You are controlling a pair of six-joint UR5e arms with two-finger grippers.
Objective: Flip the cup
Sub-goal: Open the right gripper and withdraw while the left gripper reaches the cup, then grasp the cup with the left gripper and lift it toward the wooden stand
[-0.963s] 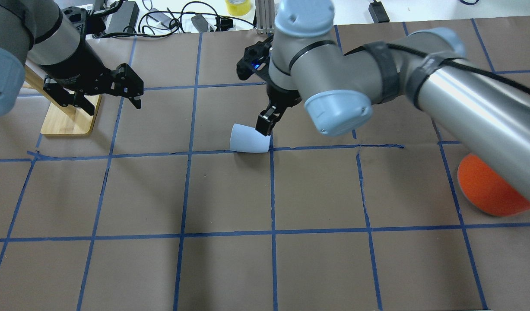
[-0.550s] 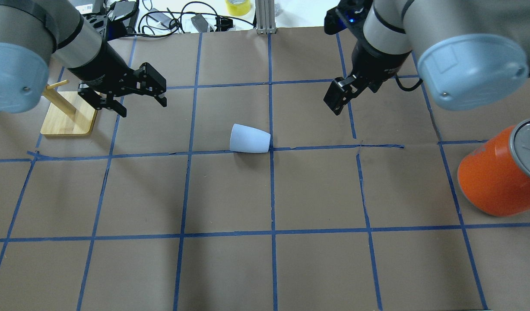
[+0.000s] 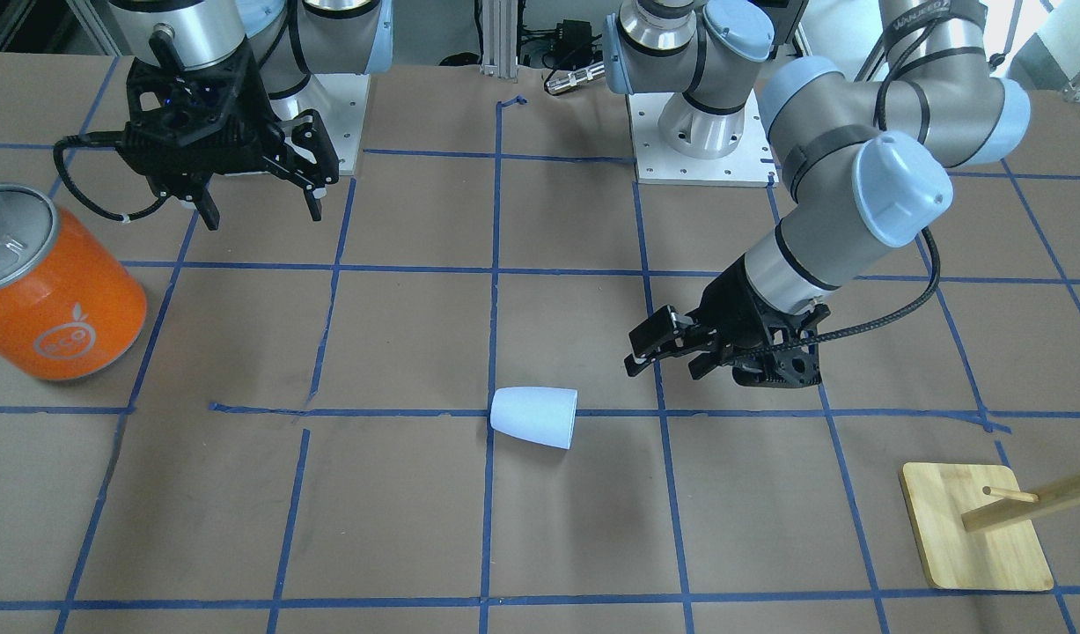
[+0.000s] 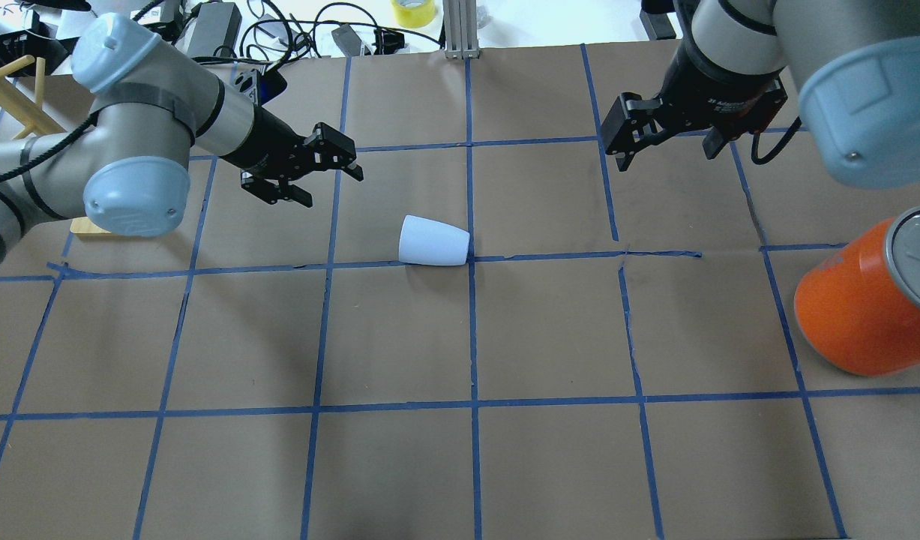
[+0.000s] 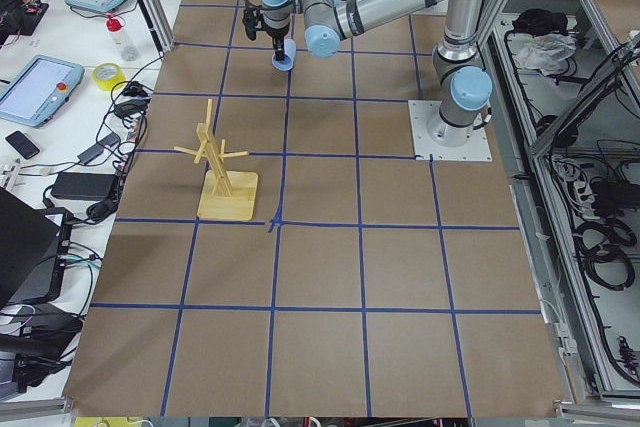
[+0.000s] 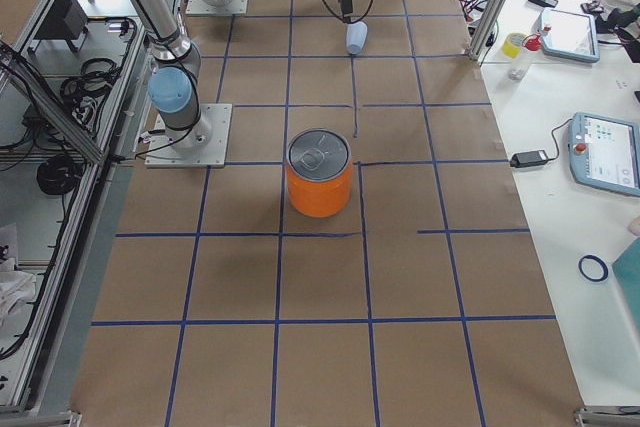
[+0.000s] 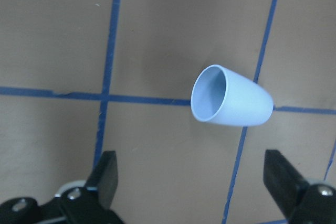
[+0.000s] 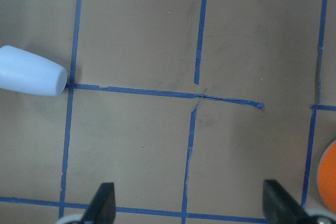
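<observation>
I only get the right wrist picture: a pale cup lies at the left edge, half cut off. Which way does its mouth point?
Observer: Toward the other arm. The left wrist view looks into the cup through its open mouth.
Visitor: Is that arm's claw holding it?
Observer: No. The left claw is open and hangs apart from the cup.
Visitor: And the orange bit at my right edge?
Observer: That's a large orange can, standing upright with a silver lid.
</observation>
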